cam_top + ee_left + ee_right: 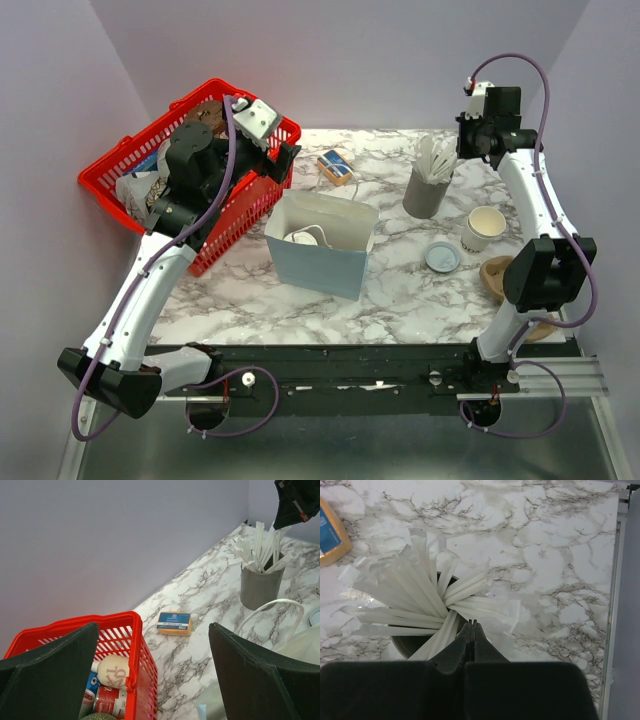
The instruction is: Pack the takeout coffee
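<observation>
Top external: takeout coffee (301,238) is inside the bag (322,264), only its white lid peeking out. Right claw (471,626) is pinched together over the straws (420,595) beyond the bag. Left claw (153,630) gapes wide, left of it.

Nothing could be read. The blue label on the box (174,621) near the far edge of the tabletop (210,590) carried tiny white print, and the bottle (114,671) in the basket (144,657) bore brown marks, both illegible.

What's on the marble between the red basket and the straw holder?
A small blue-topped orange pack, lying flat, touching neither basket nor holder; top and left wrist views show it.
</observation>
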Controlling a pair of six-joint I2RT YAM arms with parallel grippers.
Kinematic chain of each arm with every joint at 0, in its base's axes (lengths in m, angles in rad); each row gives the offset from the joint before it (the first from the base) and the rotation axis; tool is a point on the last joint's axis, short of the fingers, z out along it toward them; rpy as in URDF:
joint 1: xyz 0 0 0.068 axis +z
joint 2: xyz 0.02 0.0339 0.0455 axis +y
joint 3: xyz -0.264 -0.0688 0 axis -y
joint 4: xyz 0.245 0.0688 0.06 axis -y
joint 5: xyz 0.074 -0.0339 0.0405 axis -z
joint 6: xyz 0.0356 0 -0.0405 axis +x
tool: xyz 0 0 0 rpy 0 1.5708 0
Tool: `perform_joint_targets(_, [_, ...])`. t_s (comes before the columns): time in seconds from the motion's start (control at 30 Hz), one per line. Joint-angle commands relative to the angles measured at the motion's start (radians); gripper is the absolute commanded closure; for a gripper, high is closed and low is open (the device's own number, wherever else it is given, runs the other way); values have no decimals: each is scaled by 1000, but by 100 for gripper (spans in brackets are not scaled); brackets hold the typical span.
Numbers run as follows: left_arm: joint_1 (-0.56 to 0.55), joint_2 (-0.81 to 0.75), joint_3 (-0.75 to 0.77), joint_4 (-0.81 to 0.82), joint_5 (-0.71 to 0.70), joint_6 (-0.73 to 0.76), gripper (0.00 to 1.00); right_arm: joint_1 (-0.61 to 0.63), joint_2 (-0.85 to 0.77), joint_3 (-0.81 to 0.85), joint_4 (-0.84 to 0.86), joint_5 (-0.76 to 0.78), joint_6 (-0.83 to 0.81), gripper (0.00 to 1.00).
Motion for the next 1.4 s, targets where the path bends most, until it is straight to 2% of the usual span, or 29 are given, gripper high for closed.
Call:
perform_joint_targets(0.0, [5, -3, 0, 9, 29, -7, 2, -7, -111, 47, -34, -77, 6, 100])
perform_joint_targets(0.2, [5, 37, 20, 36, 21, -17, 1, -6, -292, 61, -80, -209, 15, 99])
perform_joint_targets(0.4, [7, 83, 46, 49, 18, -21, 2, -6, -445, 44, -82, -479, -12, 100])
perform_joint_targets(0.43, [5, 92, 51, 47, 18, -19, 2, -6, -479, 44, -67, -561, -3, 100])
perform_joint_targets(0.53, [7, 107, 68, 47, 11, -14, 2, -1, -539, 56, -25, -711, 37, 99])
perform_joint_targets(0.73, [7, 120, 80, 43, -6, 12, 2, 32, -567, 136, -7, -878, 110, 99])
perform_joint_targets(1.0, [11, 124, 102, 38, -17, 38, 2, 111, -542, 185, 1, -947, 218, 99])
perform_joint_targets(1.13, [11, 115, 94, 36, -28, 56, 2, 178, -503, 192, -88, -965, 160, 99])
perform_joint_targets(1.23, [13, 106, 83, 43, -31, 59, 2, 253, -489, 162, -134, -900, 88, 99])
perform_joint_targets(1.37, [16, 95, 71, 47, -31, 56, 1, 327, -476, 113, -103, -789, 57, 99])
